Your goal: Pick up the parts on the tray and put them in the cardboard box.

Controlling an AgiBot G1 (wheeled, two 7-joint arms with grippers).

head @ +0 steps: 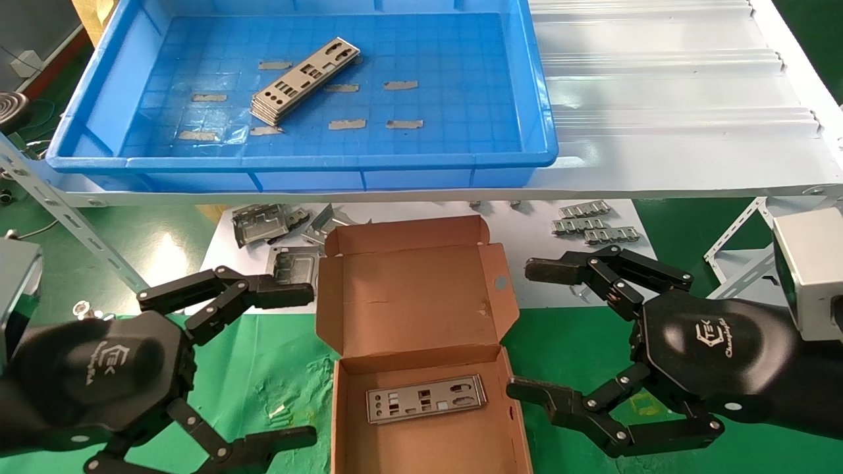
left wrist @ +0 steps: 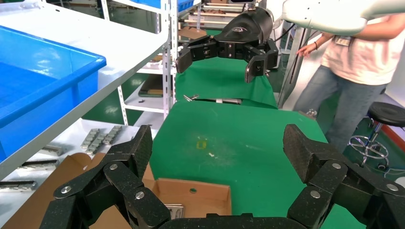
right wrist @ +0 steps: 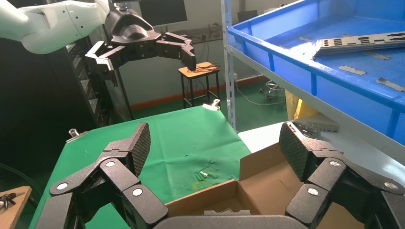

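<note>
A stack of silvery punched plates, the parts (head: pixel 306 80), lies slantwise in the blue tray (head: pixel 303 161) on the raised shelf. Below it the cardboard box (head: pixel 421 309) stands open on the green cloth, with one part (head: pixel 426 398) flat on its floor. My left gripper (head: pixel 304 365) hovers open just left of the box, with nothing between its fingers. On the box's right side my right gripper (head: pixel 527 329) is open and empty too. The left wrist view shows the left gripper (left wrist: pixel 219 148) above the box's corner (left wrist: pixel 191 200). The right wrist view shows the right gripper (right wrist: pixel 215 143), the box (right wrist: pixel 267 181) and the stacked parts (right wrist: pixel 358 43).
Bent grey brackets (head: pixel 263 224) and small ridged strips (head: pixel 596 224) lie on the white sheet behind the box, under the shelf. A white corrugated panel (head: pixel 658 85) lies right of the tray. Slotted metal shelf braces (head: pixel 72 217) slant down at both sides. A person (left wrist: pixel 363 71) stands beyond the table.
</note>
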